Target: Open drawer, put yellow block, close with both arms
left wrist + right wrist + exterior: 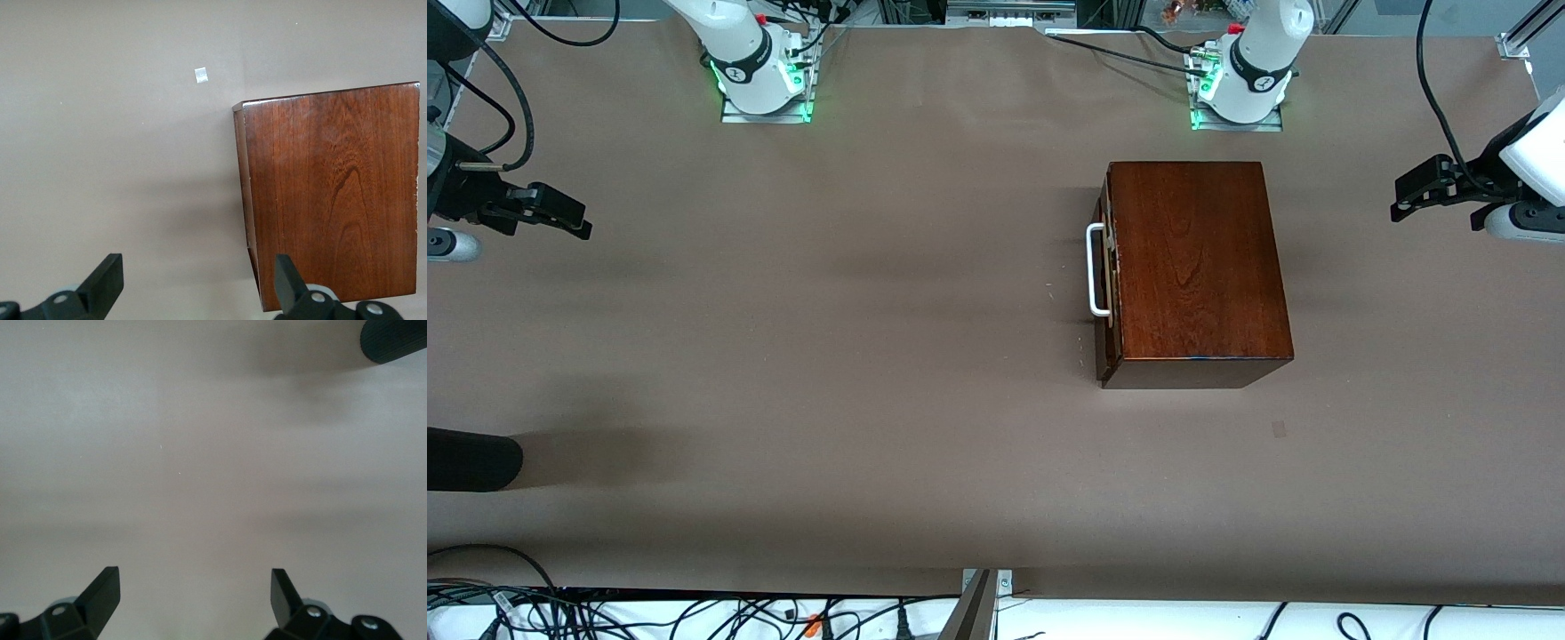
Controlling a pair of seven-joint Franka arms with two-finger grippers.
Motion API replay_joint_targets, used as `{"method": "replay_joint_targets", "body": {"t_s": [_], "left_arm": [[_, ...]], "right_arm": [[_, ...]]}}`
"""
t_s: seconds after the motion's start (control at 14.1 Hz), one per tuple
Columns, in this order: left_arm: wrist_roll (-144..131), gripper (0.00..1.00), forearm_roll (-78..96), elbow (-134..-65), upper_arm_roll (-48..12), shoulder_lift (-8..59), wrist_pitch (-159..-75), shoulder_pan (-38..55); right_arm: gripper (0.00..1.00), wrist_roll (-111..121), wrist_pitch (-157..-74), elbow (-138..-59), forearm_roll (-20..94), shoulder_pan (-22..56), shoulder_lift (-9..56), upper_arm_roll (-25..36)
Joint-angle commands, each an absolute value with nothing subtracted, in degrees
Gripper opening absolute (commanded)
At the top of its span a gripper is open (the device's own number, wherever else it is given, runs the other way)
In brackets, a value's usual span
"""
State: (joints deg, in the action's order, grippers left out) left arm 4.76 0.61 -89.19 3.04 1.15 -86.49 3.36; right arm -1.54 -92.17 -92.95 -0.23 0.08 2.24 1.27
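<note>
The mahogany box (1196,258) stands on the table toward the left arm's end, and its drawer front with the white bar handle (1096,269) sits shut against it, facing the right arm's end. The box also shows in the left wrist view (333,193). The yellow block is out of view. My left gripper (1400,200) hangs open and empty over the table at the left arm's end, off the box's back side; in the left wrist view (198,267) its fingers are wide apart. My right gripper (578,222) is open and empty over the right arm's end (193,583).
A black rounded object (471,460) reaches in over the table edge at the right arm's end, nearer to the front camera; it also shows in the right wrist view (393,340). A small tape mark (1279,429) lies nearer to the front camera than the box.
</note>
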Motion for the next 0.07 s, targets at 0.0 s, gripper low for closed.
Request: {"method": "replay_joint_targets", "body": {"t_s": [0.0], "left_arm": [[4.48,1.0,-0.79,-87.45,2.99,1.93,-85.61,3.25]], "right_arm": [[1.0,-0.53,-92.2,-93.16,0.7,-0.7,1.23,0.79]]}}
